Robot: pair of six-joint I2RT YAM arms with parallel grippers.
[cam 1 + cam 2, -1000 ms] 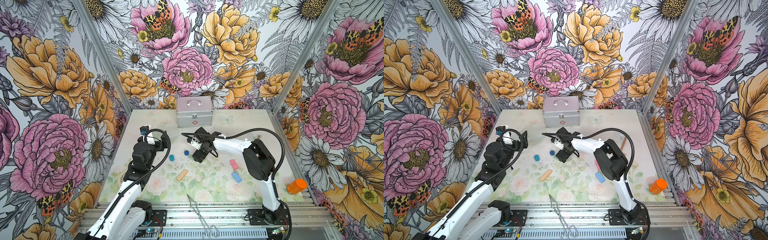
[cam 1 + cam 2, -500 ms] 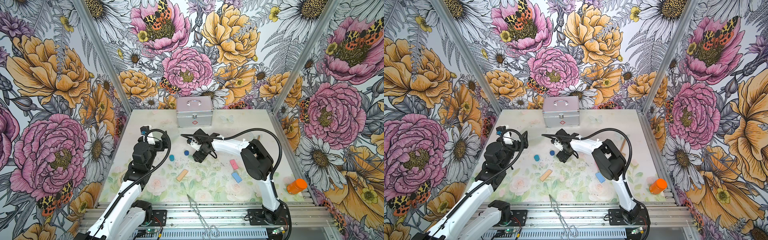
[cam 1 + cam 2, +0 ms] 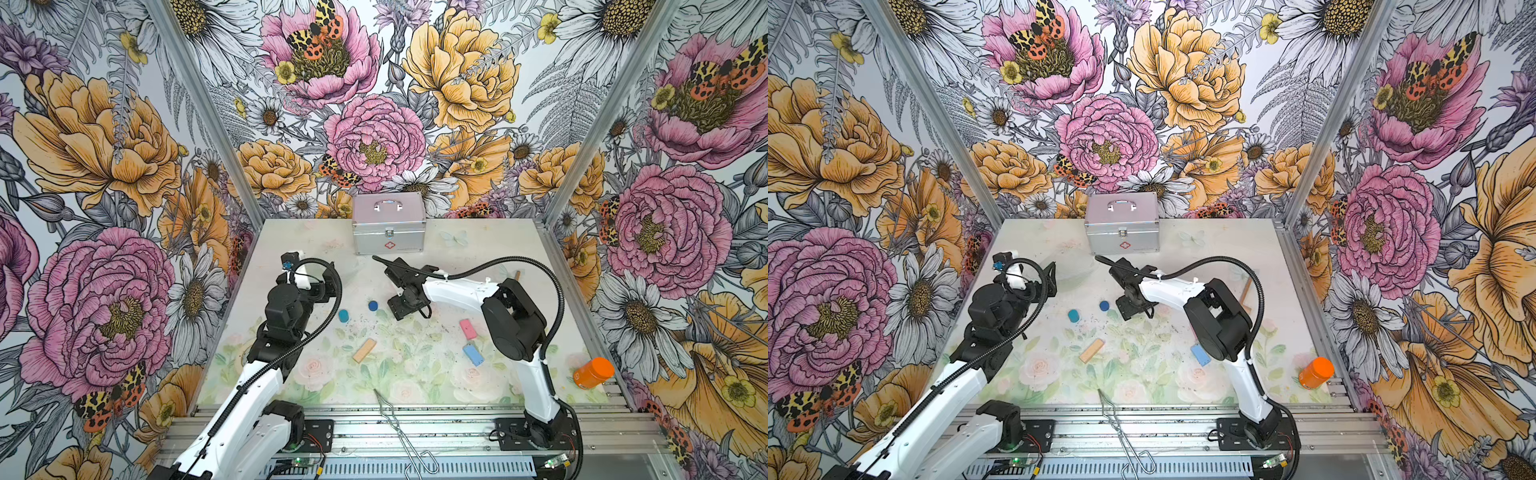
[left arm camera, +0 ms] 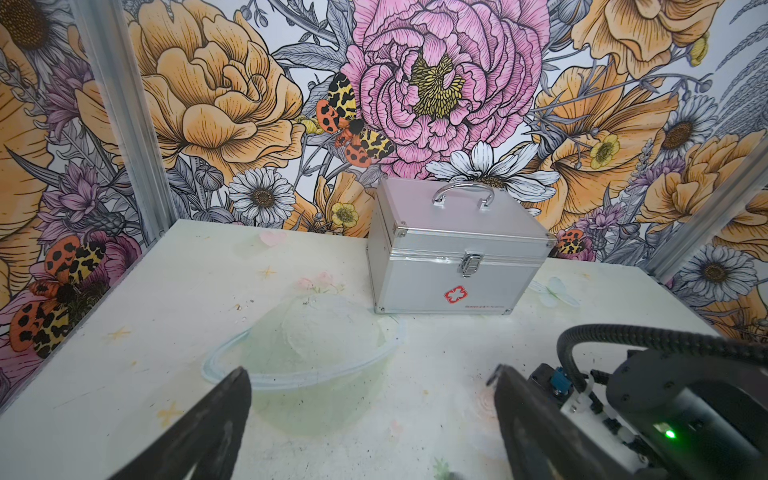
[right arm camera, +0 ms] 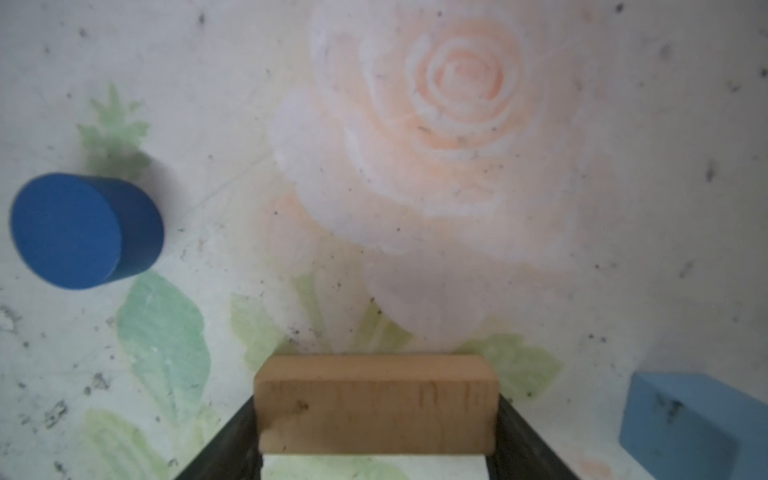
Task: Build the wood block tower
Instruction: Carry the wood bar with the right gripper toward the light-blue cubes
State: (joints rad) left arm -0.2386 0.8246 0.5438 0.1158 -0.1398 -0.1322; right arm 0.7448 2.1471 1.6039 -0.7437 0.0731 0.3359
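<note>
My right gripper [image 5: 376, 415] is shut on a tan plank [image 5: 376, 405] that spans the gap between its fingers, low over the mat. Beside it are an upright dark blue cylinder [image 5: 83, 230] and a light blue block [image 5: 685, 419]. In both top views this gripper [image 3: 405, 305] is at mid-table, just right of the dark blue cylinder [image 3: 373, 306] and a teal cylinder [image 3: 343, 316]. Another tan plank [image 3: 364, 350], a pink slab [image 3: 468, 328] and a blue slab [image 3: 473, 354] lie loose nearer the front. My left gripper [image 4: 370, 386] is open and empty. No tower is in view.
A silver case [image 3: 388, 224] stands at the back centre. A pale green ringed shape is printed on the mat right in front of my left gripper. An orange bottle [image 3: 593, 372] lies at the front right, and metal tongs [image 3: 399, 428] hang over the front edge.
The right gripper's jaws have closed in onto the tan plank and the right arm has shifted slightly left. The left arm has not moved.
</note>
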